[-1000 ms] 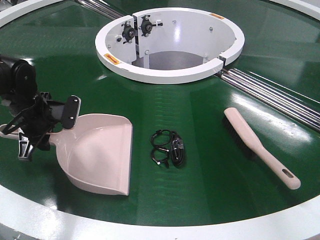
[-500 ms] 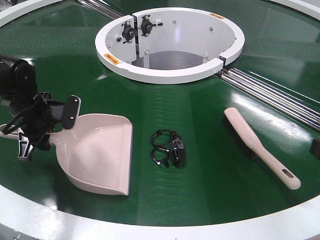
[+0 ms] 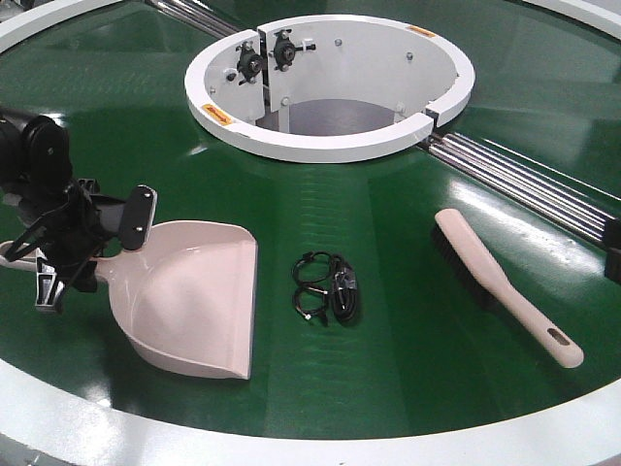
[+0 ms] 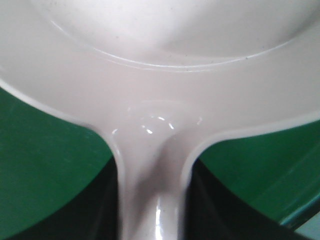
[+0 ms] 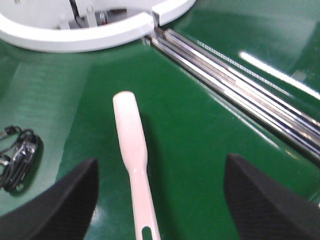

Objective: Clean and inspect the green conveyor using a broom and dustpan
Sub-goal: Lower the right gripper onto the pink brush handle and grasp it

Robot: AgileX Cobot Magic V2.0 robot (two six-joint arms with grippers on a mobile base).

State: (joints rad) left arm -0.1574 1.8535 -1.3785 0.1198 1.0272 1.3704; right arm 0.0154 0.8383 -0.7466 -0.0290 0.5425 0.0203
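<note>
Only the right arm (image 3: pixel 612 250) has moved: its dark edge has crept further in at the right border of the front view, while nothing else has shifted. The right hand (image 5: pixel 161 165) is open but still off to the right of the broom (image 3: pixel 495 282), which lies flat on the conveyor (image 3: pixel 408 330) at the right, head far and slotted handle near, alongside the rails (image 3: pixel 524 184). The dustpan (image 3: pixel 189 291) sits on the left with its lip facing a black cable bundle (image 3: pixel 328 289) in the middle. The left hand (image 3: pixel 89 254) straddles the dustpan's neck, a finger close on each side; whether they actually press it I cannot tell. In the right wrist view the handle sits left of centre between the fingers, so closing on it off centre like this would likely bring one finger in first and skid the glossy broom sideways. A grip near the slot end also leaves a long lever, and the head could sag or twist. If the dustpan is held loosely, its lip may lift and let the cables slide under.
</note>
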